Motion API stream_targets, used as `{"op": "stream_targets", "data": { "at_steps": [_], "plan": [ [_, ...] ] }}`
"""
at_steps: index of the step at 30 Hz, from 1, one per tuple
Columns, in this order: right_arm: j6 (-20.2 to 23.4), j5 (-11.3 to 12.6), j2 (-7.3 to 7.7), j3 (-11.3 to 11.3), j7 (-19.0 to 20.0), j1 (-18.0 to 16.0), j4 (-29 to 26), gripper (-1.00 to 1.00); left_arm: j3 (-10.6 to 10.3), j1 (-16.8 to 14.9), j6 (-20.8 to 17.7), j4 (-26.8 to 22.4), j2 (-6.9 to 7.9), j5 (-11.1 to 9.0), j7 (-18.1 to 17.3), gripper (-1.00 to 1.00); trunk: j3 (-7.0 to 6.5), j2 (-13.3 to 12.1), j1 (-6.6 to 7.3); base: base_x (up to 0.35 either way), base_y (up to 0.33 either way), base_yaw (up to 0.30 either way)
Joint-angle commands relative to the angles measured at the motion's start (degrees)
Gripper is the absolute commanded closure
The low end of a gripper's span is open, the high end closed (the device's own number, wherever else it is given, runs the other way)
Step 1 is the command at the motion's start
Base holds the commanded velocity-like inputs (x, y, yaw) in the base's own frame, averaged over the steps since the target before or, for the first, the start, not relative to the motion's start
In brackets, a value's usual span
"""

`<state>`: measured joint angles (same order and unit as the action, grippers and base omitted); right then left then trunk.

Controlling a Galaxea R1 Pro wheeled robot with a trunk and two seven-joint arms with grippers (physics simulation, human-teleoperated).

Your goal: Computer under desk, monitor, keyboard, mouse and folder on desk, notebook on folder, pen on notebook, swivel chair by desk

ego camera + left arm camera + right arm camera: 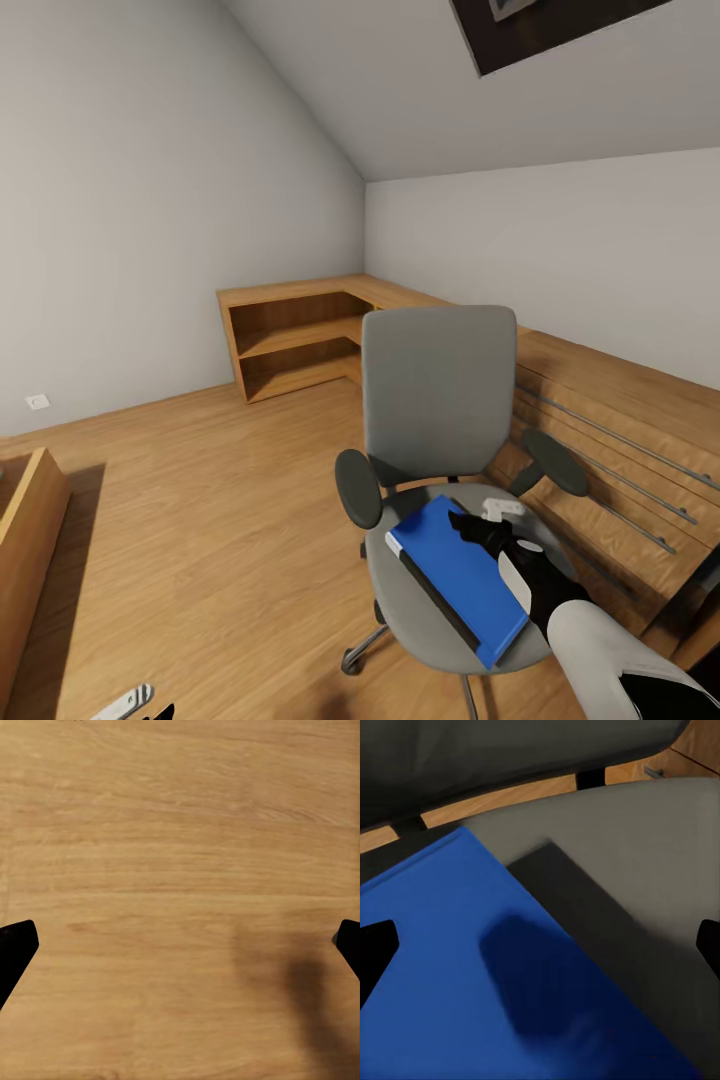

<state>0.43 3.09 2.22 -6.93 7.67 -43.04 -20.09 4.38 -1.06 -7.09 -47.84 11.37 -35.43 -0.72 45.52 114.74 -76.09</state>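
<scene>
Folder (460, 578) first: the bright blue one lies flat on the grey seat of the swivel chair (437, 400), set askew so that one corner points toward the backrest and its dark spine runs along the side nearer the open floor. Its cover takes up a large part of the right wrist view (472, 967), with bare seat cushion beside it and a soft shadow falling on the blue.

Directly above it hangs the right gripper (497, 522), reaching in over the seat from the armrest side. Its jaws stand wide apart, with nothing held; the dark tips sit at the two edges of the wrist picture, and whether they touch the cover yet I cannot tell. The left gripper (180, 945) is likewise spread wide and empty, pointing down at bare wooden floor (180, 832).

Judging by this, the step in hand is fetching the folder off the chair so it can go onto the tabletop. A flat folder offers little to bite on from above, so the next move probably calls for working toward an edge, perhaps the one overhanging the seat's front, and closing across its thickness. The chair rolls on castors, so a push may shift it.

Behind the chair stand light wooden shelves (300, 340) in the corner.
</scene>
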Motion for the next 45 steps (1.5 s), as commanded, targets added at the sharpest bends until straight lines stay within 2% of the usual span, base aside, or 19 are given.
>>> {"op": "stream_targets", "data": {
  "at_steps": [1, 45],
  "plan": [
    [0.07, 0.31, -0.02, -0.36, 0.41, -0.03, 0.08, -1.0, 0.1, -0.01, -0.38, -0.07, 0.0, -0.54, -0.07, -1.0, 0.05, 0.02, 0.01, 0.0, 0.008, 0.0],
    [0.18, 0.25, -0.11, -0.28, 0.03, -0.03, 3.41, -1.0, 0.2, -0.04, -0.47, -0.15, 0.06, -0.38, 0.25, -1.0, 0.05, 0.02, 0.01, 0.0, 0.001, 0.0]
  ]
}}
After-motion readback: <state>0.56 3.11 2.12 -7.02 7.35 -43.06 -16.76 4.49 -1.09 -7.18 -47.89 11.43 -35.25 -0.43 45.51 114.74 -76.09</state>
